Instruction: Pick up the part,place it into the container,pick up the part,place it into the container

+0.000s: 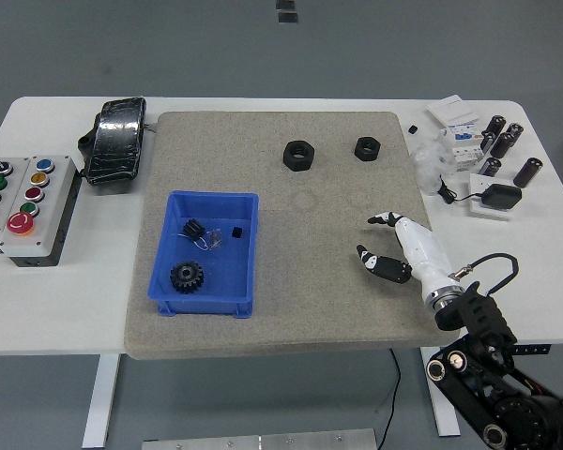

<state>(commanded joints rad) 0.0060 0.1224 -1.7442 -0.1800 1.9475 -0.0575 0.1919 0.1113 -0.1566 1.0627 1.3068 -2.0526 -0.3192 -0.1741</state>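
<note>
My right hand empty over the mat, two nuts waiting at the far edge.

My fingers are spread and relaxed, holding nothing, above the grey mat's near right part. The larger black hex nut and the smaller hex nut lie apart near the mat's far edge. The blue bin, left of my hand, holds a black gear, a smaller gear and a tiny black piece.

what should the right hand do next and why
Probably reach forward toward the nearer black nut. The right hand is open and holds nothing, low on the mat, while both nuts, including the larger nut, lie outside the blue container.
</note>
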